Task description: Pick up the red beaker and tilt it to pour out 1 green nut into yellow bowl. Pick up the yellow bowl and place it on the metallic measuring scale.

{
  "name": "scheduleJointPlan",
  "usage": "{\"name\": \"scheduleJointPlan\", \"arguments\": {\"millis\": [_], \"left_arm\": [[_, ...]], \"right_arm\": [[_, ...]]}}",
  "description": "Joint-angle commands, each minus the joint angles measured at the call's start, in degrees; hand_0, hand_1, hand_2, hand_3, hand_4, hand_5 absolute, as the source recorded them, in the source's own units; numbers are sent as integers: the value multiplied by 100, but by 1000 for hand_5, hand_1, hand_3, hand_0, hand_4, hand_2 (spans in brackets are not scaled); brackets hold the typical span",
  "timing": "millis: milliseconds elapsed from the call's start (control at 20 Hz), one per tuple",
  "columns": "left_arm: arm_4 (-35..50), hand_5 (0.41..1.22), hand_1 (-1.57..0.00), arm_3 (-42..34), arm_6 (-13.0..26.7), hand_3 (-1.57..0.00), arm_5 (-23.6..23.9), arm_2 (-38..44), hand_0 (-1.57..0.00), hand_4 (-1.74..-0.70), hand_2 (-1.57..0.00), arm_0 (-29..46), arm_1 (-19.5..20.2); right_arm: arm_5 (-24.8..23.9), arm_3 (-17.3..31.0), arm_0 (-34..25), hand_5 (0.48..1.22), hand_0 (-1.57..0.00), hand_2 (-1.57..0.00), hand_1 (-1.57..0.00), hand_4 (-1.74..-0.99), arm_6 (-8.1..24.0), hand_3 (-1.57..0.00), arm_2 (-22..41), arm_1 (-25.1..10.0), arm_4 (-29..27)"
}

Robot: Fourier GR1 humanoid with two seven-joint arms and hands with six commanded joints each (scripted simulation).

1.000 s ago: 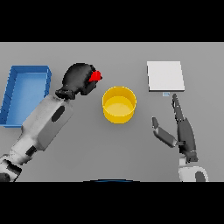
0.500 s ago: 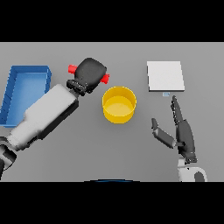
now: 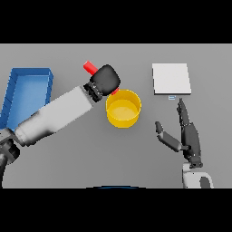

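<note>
My left hand [image 3: 105,79] is closed around the red beaker [image 3: 90,67], holding it tilted just beyond the far-left rim of the yellow bowl [image 3: 123,108], one red end showing at that rim. Pick-up is done; pouring appears under way. I see no green nut in the bowl, so I judge that step unfinished. The metallic measuring scale [image 3: 171,78] lies to the bowl's far right, bare. My right hand [image 3: 188,136] waits open, right of the bowl. The blue tray [image 3: 28,80] sits to the bowl's left.
</note>
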Motion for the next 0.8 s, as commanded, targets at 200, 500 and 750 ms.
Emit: {"name": "scheduleJointPlan", "arguments": {"millis": [200, 500, 750], "left_arm": [[-372, 1221, -1571, 272, -232, -1558, 3, -518, -1571, -1739, -1571, -451, -125], [-658, 1221, -1571, 563, -535, -1568, -294, -1092, -1571, -1735, -1571, -970, -217], [-915, 1221, -1571, 631, -802, -1570, -224, -1582, -1571, -1735, -1571, -1282, -240]], "right_arm": [[-68, 20, -16, 600, 1, 1, 1, -1276, 50, 1, -23, -38, 95], [-169, 79, -97, 583, 1, 1, 1, -1225, 126, 1, -5, -59, 269], [-175, 129, -28, 592, 1, 1, 1, -1210, -72, 1, 64, -23, 331]]}}
